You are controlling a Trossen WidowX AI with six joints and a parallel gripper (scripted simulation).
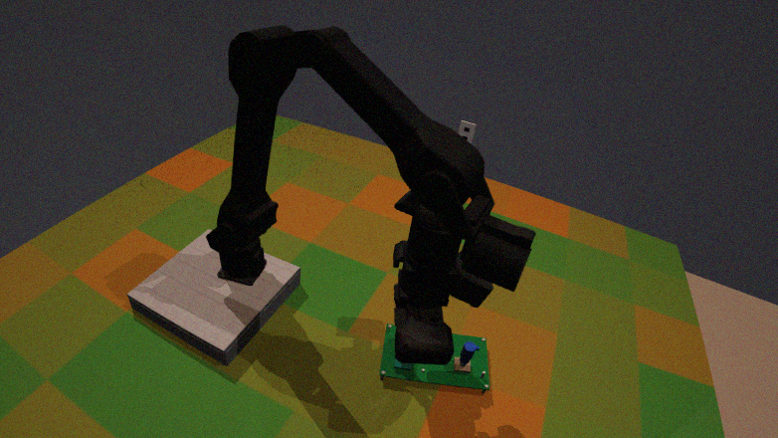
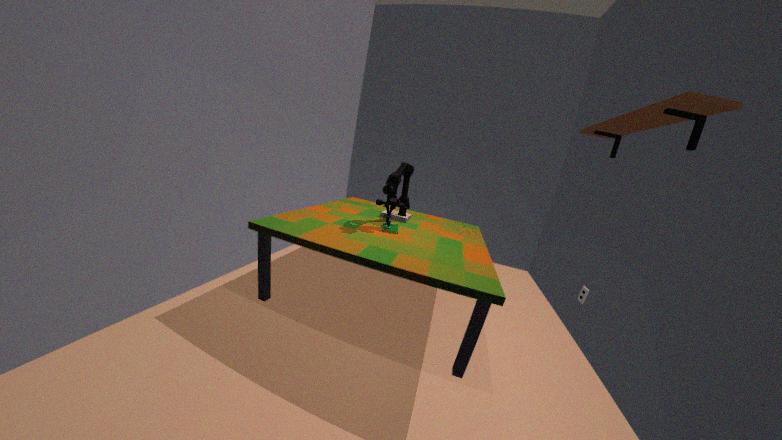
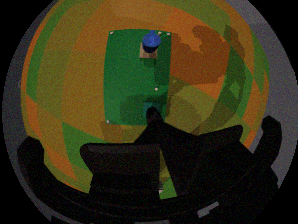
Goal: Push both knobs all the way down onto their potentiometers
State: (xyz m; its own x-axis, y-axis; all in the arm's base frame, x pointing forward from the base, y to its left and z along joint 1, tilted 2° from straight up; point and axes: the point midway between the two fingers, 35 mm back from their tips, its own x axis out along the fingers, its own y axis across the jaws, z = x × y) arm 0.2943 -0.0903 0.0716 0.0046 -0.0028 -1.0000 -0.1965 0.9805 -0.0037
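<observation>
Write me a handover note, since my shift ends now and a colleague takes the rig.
Gripper: shut, nothing held, over the black knob; contact can't be confirmed.
Circuit board: on the table, below the gripper.
Done: neither knob confirmed seated; blue knob stands high above its potentiometer.
Left: seat both, open, back away, hold still.

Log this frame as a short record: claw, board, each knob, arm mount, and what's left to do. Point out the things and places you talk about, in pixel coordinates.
claw: shut, nothing held (image 1: 423, 356) (image 3: 154, 117); over the board's teal-potentiometer end
board: green circuit board (image 1: 435, 375) (image 3: 125, 75), on the table
blue knob: (image 1: 469, 346) (image 3: 151, 40) upright above the tan potentiometer (image 1: 462, 365) (image 3: 148, 52), apparently not pushed down
dark knob: (image 3: 152, 113) at the teal potentiometer (image 1: 402, 365) (image 3: 147, 107); seating cannot be told
arm mount: pale block (image 1: 179, 294) (image 2: 401, 217)
left to do: blue knob, it seems; dark knob unclear
</observation>
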